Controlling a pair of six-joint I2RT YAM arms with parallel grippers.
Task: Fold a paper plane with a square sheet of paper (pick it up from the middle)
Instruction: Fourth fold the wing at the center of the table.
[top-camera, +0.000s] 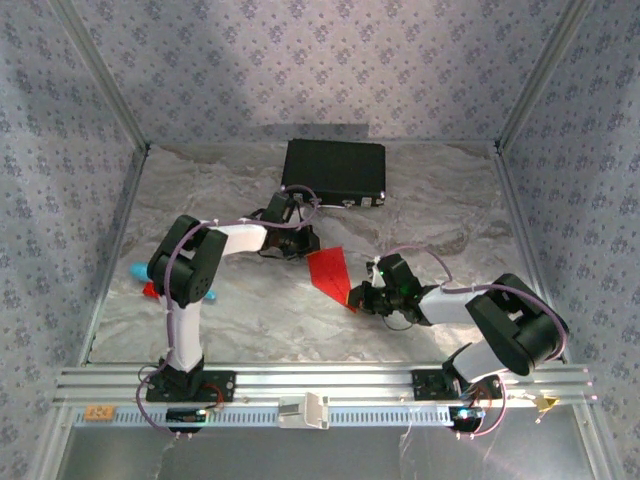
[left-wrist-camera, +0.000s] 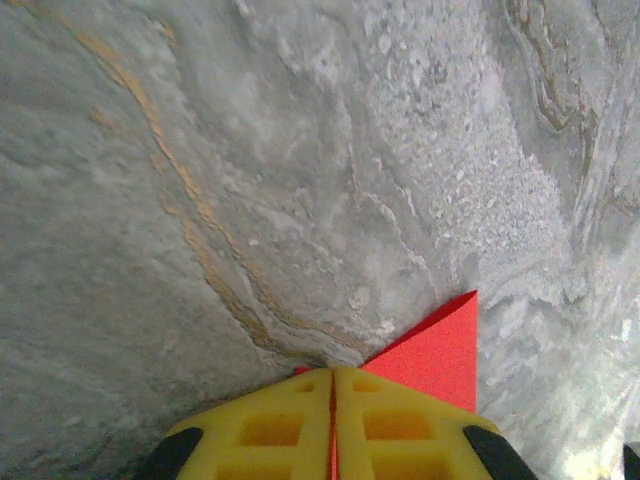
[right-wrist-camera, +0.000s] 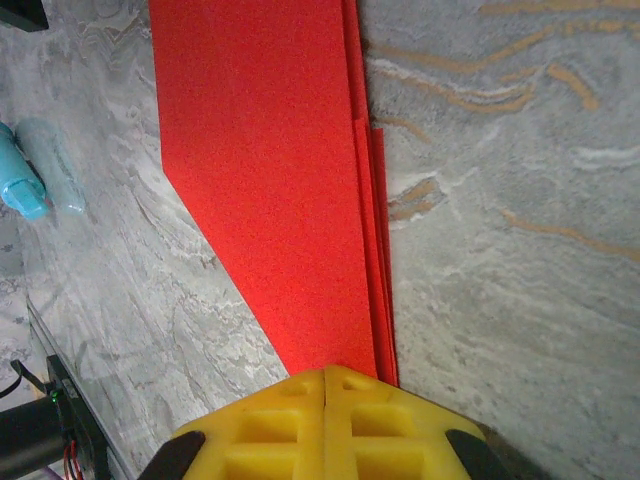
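Marbled table (top-camera: 250, 320), with a black case (top-camera: 335, 170) at its far edge. Mid-table sits the half-folded red paper plane (top-camera: 328, 268), pinched at both ends — left gripper (left-wrist-camera: 332, 375) clamped on a corner, right gripper (right-wrist-camera: 326, 372) on the layered narrow end. For a clean crease, I'd want the layers aligned and taut.

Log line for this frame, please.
stage: mid-fold | red paper: partly folded | left gripper: jaws shut on it | right gripper: jaws shut on it

walls (top-camera: 320, 60): lilac floral wallpaper | tabletop (top-camera: 250, 325): grey marbled | frame (top-camera: 350, 378): aluminium rails
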